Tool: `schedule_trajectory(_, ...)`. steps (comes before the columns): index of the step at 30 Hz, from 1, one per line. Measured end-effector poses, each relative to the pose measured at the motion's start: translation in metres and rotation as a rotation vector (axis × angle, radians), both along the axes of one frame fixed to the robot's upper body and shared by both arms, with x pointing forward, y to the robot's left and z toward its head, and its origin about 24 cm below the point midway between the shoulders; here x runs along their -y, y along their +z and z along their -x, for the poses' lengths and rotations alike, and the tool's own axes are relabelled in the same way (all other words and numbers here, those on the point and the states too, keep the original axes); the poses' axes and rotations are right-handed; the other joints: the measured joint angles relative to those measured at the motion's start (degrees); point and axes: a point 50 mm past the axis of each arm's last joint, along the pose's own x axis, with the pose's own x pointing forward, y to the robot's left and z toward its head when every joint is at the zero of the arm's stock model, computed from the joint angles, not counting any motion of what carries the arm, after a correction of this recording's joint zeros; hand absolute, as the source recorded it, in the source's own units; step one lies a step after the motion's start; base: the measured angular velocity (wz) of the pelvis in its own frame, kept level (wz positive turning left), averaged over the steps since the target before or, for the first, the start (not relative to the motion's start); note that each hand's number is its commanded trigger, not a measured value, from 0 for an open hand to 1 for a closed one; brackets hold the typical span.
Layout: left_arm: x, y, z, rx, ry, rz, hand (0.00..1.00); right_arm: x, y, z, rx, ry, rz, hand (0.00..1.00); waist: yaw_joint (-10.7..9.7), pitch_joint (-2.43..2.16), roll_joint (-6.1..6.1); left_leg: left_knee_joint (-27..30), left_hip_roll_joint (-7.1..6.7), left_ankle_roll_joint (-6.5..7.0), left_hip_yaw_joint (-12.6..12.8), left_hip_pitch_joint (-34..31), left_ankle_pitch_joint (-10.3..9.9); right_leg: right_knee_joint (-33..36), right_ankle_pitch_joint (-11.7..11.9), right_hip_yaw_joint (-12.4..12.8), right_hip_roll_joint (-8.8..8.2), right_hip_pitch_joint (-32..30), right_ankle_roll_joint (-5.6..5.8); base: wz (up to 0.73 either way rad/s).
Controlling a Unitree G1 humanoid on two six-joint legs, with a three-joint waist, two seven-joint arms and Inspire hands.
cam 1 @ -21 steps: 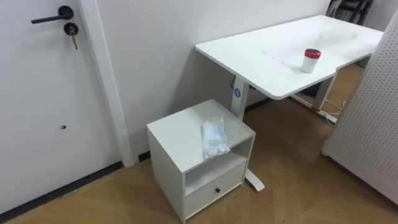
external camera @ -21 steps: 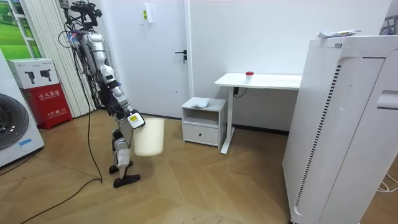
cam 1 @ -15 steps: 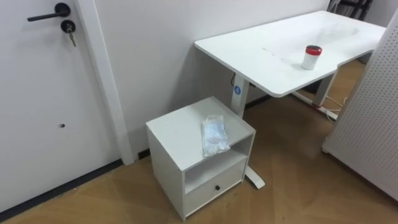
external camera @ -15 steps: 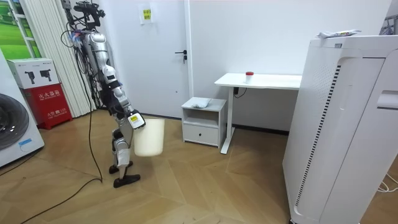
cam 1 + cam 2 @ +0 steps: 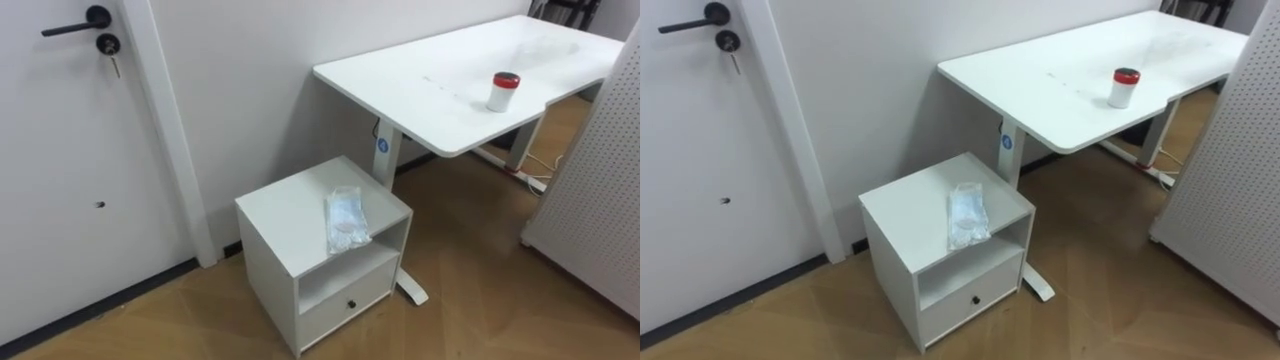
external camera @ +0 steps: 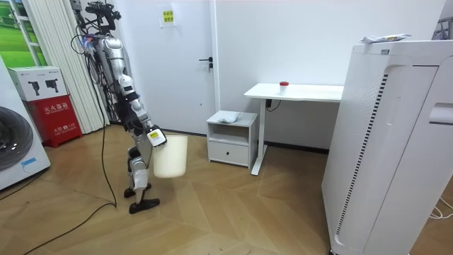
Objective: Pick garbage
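The plastic wrapper [image 5: 346, 220] lay on the small cabinet [image 5: 285, 215], lower centre of the frame. The robot should have stepped closer first, white bin [image 6: 170, 156] at its right hand [image 6: 153, 137] (I could not tell its grip), then reached from above.

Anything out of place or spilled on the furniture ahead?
A crumpled clear plastic wrapper lies on the low white cabinet, reaching its front edge; it looks like litter. A small white jar with a red lid stands upright alone on the white desk. Nothing looks spilled or damaged.
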Motion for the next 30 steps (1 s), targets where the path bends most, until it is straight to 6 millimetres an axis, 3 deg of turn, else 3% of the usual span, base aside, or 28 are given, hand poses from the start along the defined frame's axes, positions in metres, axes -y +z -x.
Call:
schedule_trajectory(7,0.002,-0.001,0.003,-0.011,0.004,0.006,0.00,-0.001,0.000,0.000,-0.006,0.005,-0.014,1.00,0.1,-0.18,-0.72,1.2,0.06,-0.06,-0.3,-1.3,0.0,0.4,-0.2,-0.5,0.00,-0.9,-0.19,0.03)
schedule_trajectory(10,0.001,0.000,0.002,-0.009,0.004,0.004,0.00,-0.001,0.000,-0.002,-0.006,0.006,-0.016,1.00,0.0,0.11,-0.99,3.8,0.41,-0.58,-0.4,-2.5,-1.0,2.6,-1.6,-0.8,0.12,-1.7,-0.54,0.03)
schedule_trajectory(12,0.001,0.000,0.001,-0.007,0.004,0.003,0.00,-0.002,0.000,-0.003,-0.006,0.006,-0.018,1.00,0.0,0.28,-0.72,7.3,1.22,-1.17,-0.5,-3.6,-2.8,5.3,-3.3,-1.5,0.58,-2.3,-1.21,0.08)
schedule_trajectory(16,0.001,-0.001,0.001,-0.013,0.004,0.003,0.00,-0.002,0.000,-0.007,0.006,0.013,-0.019,1.00,0.1,0.23,-1.00,11.5,2.08,-2.25,0.0,-5.9,-4.4,9.4,-6.2,-1.7,1.31,-5.0,-2.34,0.07)
schedule_trajectory(17,0.001,-0.001,0.001,-0.014,0.001,0.004,0.00,-0.002,0.001,-0.008,0.010,0.012,-0.022,1.00,-0.1,-0.05,-0.89,13.3,2.51,-2.58,1.7,-7.1,-4.2,10.4,-6.9,-1.4,1.37,-5.9,-2.78,0.36)
schedule_trajectory(18,0.001,-0.001,0.000,-0.013,-0.010,0.002,0.00,-0.002,0.001,-0.009,0.015,0.006,-0.025,1.00,-0.8,0.33,-1.35,21.0,3.13,-3.41,3.4,-11.2,-2.9,10.7,-7.5,-0.6,1.24,-5.9,-3.91,0.45)
schedule_trajectory(19,0.000,0.000,0.000,-0.013,-0.018,0.000,0.00,-0.003,0.001,-0.012,0.025,0.004,-0.026,1.00,-1.0,1.12,-1.63,26.3,3.13,-3.30,3.3,-14.7,-1.1,11.1,-7.9,0.2,1.26,-5.3,-4.42,0.37)
schedule_trajectory(20,0.003,-0.001,0.004,-0.021,-0.018,0.008,0.00,-0.001,0.001,-0.006,0.009,-0.013,-0.018,1.00,-0.2,0.36,-2.10,28.1,1.96,-2.42,3.2,-18.4,-0.7,11.3,-8.5,1.1,0.72,-5.3,-4.64,0.07)
schedule_trajectory(21,0.005,-0.001,0.010,-0.035,-0.018,0.018,0.00,0.002,0.001,-0.002,-0.003,-0.022,-0.006,1.00,0.5,0.21,-2.06,21.8,0.53,-2.59,3.3,-20.8,-0.4,11.4,-9.1,3.0,0.57,-5.0,-4.84,-0.10)
schedule_trajectory(22,0.006,-0.002,0.013,-0.041,-0.016,0.021,0.00,0.004,0.001,-0.002,-0.008,-0.022,-0.002,1.00,0.8,0.23,-1.96,18.5,0.02,-3.07,3.4,-21.8,0.3,11.4,-9.3,3.3,0.55,-5.1,-4.71,-0.28)
schedule_trajectory(23,0.008,-0.002,0.019,-0.054,-0.006,0.024,0.00,0.007,0.002,-0.002,-0.015,-0.021,0.005,1.00,1.8,-0.13,-1.30,11.5,-0.01,-3.94,3.4,-23.9,2.9,11.4,-10.2,3.5,0.54,-4.8,-4.45,-0.45)
schedule_trajectory(24,0.007,-0.001,0.023,-0.063,0.008,0.022,0.00,0.008,0.003,-0.002,-0.021,-0.013,0.007,1.00,2.8,-0.02,-0.77,8.3,0.21,-3.65,3.3,-25.1,7.0,11.4,-10.9,4.1,0.23,-4.0,-4.25,-0.52)
schedule_trajectory(25,0.007,-0.001,0.025,-0.066,0.011,0.022,0.00,0.008,0.002,0.000,-0.028,-0.005,0.008,1.00,3.1,-0.10,-0.81,7.4,0.20,-3.46,3.4,-25.0,8.7,11.3,-11.3,4.6,-0.15,-3.5,-4.07,-0.42)
schedule_trajectory(26,0.007,-0.001,0.025,-0.065,0.013,0.023,0.00,0.009,0.002,0.002,-0.038,0.004,0.009,1.00,2.9,-0.56,-1.30,7.0,-0.10,-2.55,4.8,-24.6,11.2,11.1,-12.4,4.8,-1.20,-2.5,-3.31,-0.13)
schedule_trajectory(27,0.007,-0.001,0.022,-0.047,0.006,0.025,0.00,0.010,0.002,0.005,-0.042,0.003,0.011,1.00,2.2,-0.90,-1.89,7.7,-0.35,-0.60,7.4,-24.2,12.2,11.2,-13.8,4.7,-2.42,-1.9,-2.21,0.00)
schedule_trajectory(28,0.008,-0.001,0.020,-0.038,0.003,0.027,0.00,0.010,0.002,0.007,-0.045,0.002,0.012,1.00,1.9,-1.21,-2.57,8.5,-0.46,0.29,8.8,-24.1,11.8,11.3,-14.3,4.6,-3.17,-1.5,-1.55,0.04)
schedule_trajectory(29,0.008,-0.002,0.016,-0.022,0.002,0.030,0.00,0.010,0.002,0.007,-0.046,0.003,0.014,1.00,1.7,-1.05,-3.11,10.4,-1.71,1.93,9.9,-23.6,9.8,11.4,-14.9,4.6,-4.34,-0.3,-0.17,0.00)
schedule_trajectory(30,0.008,-0.002,0.009,0.009,0.006,0.035,0.00,0.010,0.002,0.008,-0.047,0.002,0.017,1.00,1.6,-0.85,-3.73,12.8,-2.21,2.98,10.7,-23.6,7.7,12.2,-15.2,4.6,-5.24,0.6,0.38,-0.03)
